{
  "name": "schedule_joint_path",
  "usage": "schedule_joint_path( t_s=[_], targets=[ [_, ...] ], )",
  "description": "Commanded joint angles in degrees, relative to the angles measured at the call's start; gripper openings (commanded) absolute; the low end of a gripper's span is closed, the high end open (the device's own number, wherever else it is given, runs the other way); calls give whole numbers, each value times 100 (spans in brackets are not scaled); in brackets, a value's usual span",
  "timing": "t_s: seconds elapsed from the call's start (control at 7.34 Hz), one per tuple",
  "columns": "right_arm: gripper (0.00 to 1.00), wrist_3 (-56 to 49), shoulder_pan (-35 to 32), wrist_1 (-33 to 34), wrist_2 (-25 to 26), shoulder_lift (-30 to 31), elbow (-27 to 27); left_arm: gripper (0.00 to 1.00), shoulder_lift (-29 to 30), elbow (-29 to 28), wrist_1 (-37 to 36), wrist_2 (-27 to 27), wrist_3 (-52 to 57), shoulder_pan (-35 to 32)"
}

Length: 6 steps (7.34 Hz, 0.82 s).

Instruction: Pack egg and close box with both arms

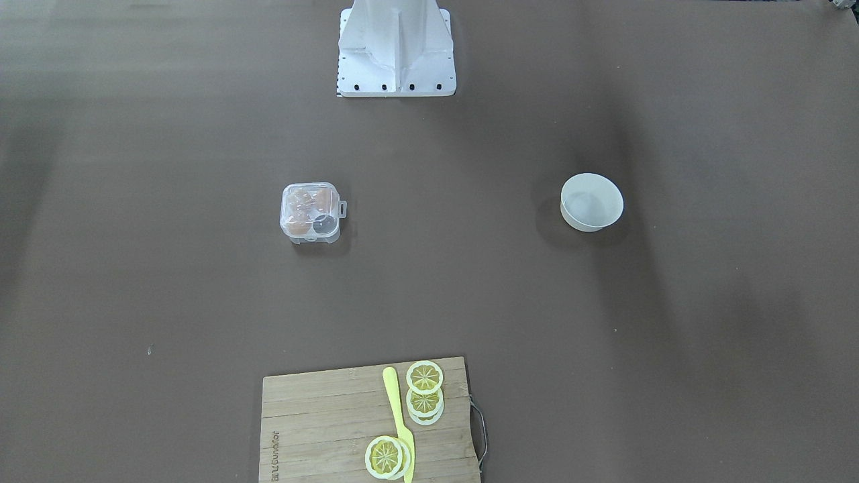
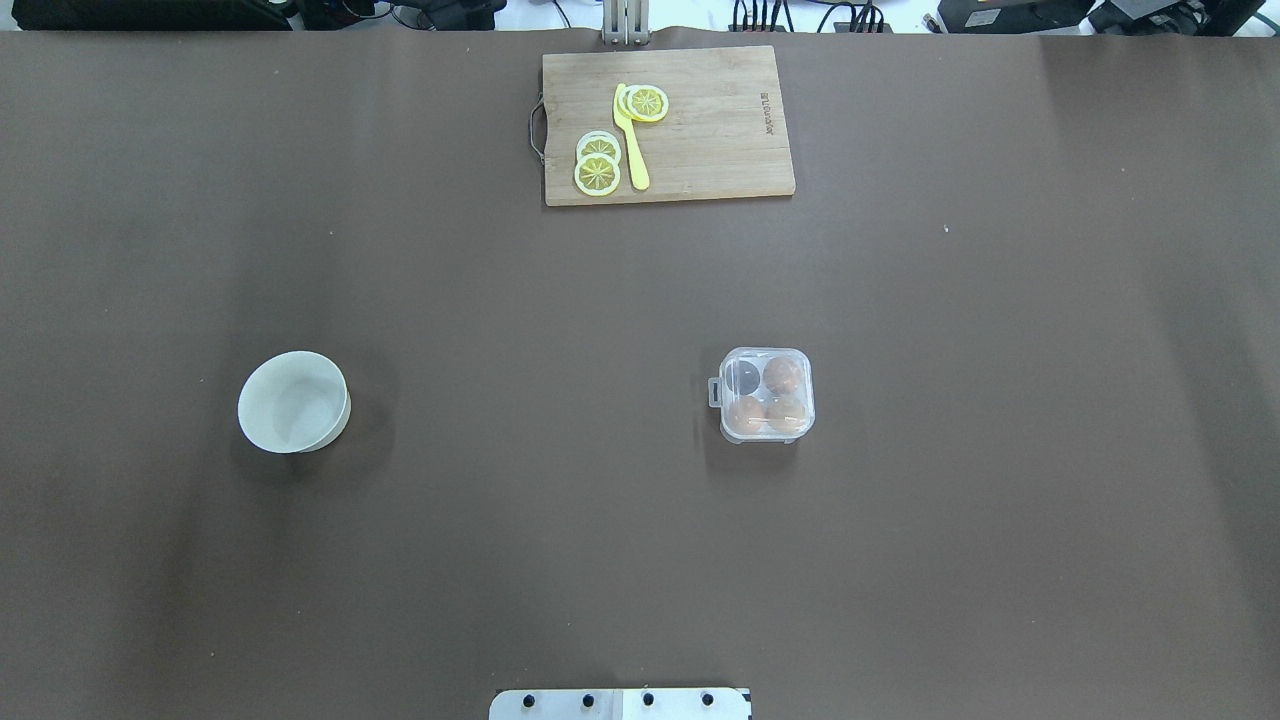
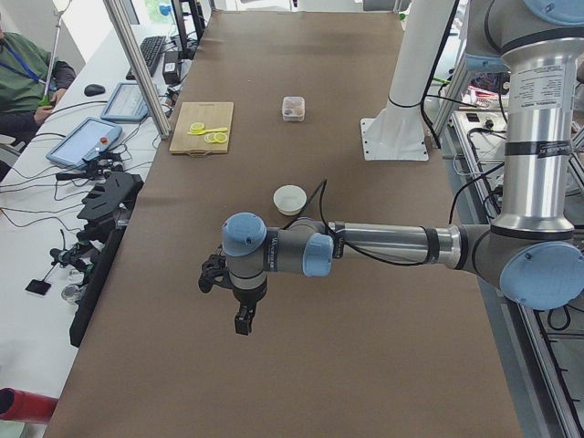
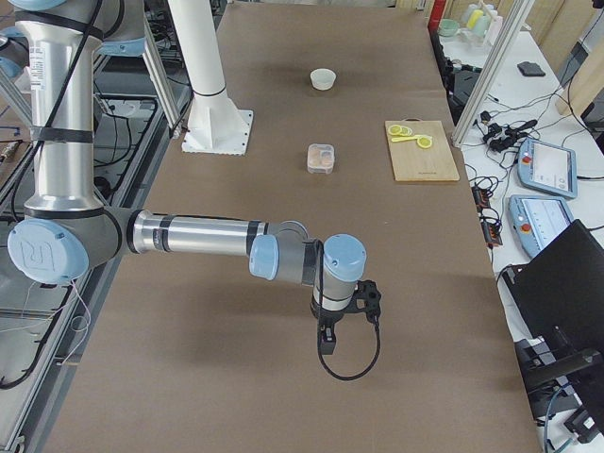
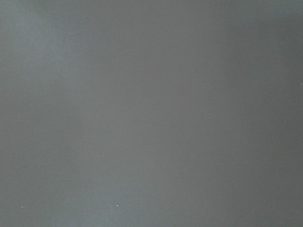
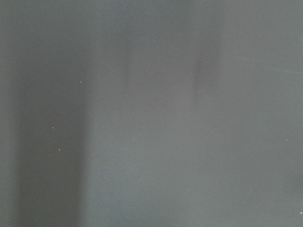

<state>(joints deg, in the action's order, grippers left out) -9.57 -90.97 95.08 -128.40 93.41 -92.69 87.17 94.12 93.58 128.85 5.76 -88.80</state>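
The clear box (image 2: 766, 394) stands right of the table's middle with its lid down, latch tab to its left; it also shows in the front view (image 1: 311, 212). Three brown eggs lie inside, one being the egg (image 2: 783, 375); the fourth cell looks empty. My left gripper (image 3: 239, 319) hangs over bare table far from the box, seen only in the left side view, so I cannot tell if it is open. My right gripper (image 4: 326, 338) hangs likewise at the other end, state unclear. Both wrist views show only brown table.
An empty round white bowl (image 2: 293, 401) stands on the left side of the table. A wooden cutting board (image 2: 720, 150) with lemon slices and a yellow knife (image 2: 631, 140) lies at the far edge. The robot's white base (image 1: 396, 47) stands at the near edge.
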Motion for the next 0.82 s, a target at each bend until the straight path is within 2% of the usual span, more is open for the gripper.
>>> schedule_joint_path(
  t_s=[0.0,0.68],
  targets=[
    [100,-1,9,-7,-1,1,-30,98,-94,97,37,0,4,-5],
    [100,-10,9,28,-194,54,-39,98,-103,177,46,26,-4,3]
  ],
)
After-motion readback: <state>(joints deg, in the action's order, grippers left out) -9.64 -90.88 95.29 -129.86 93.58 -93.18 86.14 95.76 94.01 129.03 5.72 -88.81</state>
